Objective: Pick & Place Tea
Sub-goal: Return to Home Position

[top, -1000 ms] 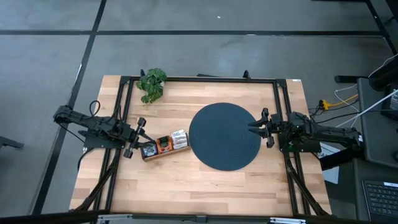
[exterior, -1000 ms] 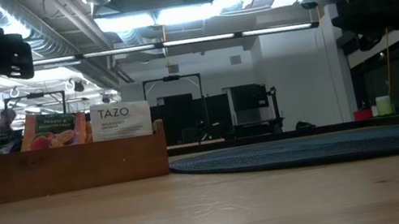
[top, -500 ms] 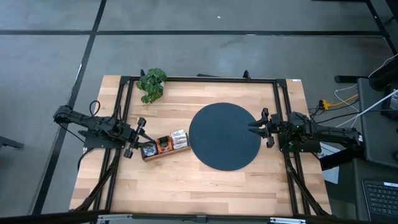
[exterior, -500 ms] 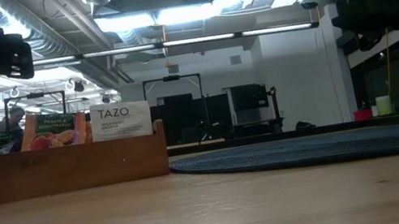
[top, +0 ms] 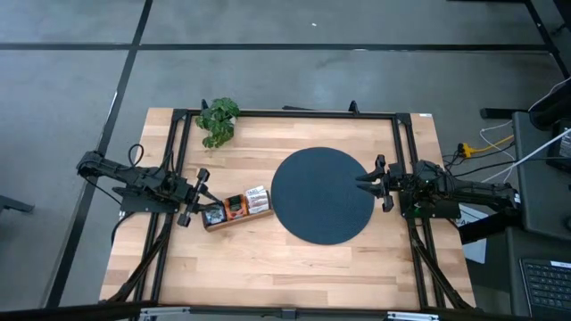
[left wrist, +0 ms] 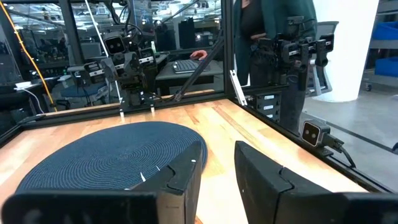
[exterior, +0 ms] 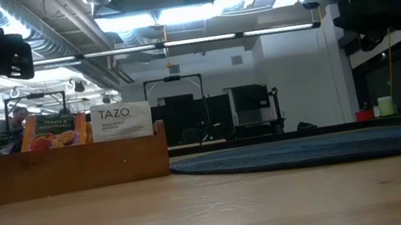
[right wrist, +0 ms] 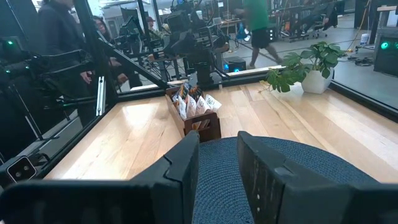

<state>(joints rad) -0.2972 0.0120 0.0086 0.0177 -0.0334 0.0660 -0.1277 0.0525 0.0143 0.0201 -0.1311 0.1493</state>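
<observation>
The tea sachets (top: 245, 203) stand upright in a long wooden tray (top: 234, 212) left of a dark round mat (top: 321, 194). In the low view, orange and white sachets (exterior: 75, 128) stick up above the tray wall (exterior: 57, 169); the right wrist view shows them (right wrist: 194, 104) packed in the tray. My left gripper (top: 201, 196) hovers level at the tray's left end, open, with nothing between its fingers (left wrist: 217, 180). My right gripper (top: 361, 184) hovers level over the mat's right edge, open and empty (right wrist: 217, 168).
A small green plant (top: 218, 119) in a white pot stands at the table's far left corner. A black frame (top: 285, 114) runs round the table's edges. Bare wood lies along the near side. People (left wrist: 273, 37) are in the room beyond the table.
</observation>
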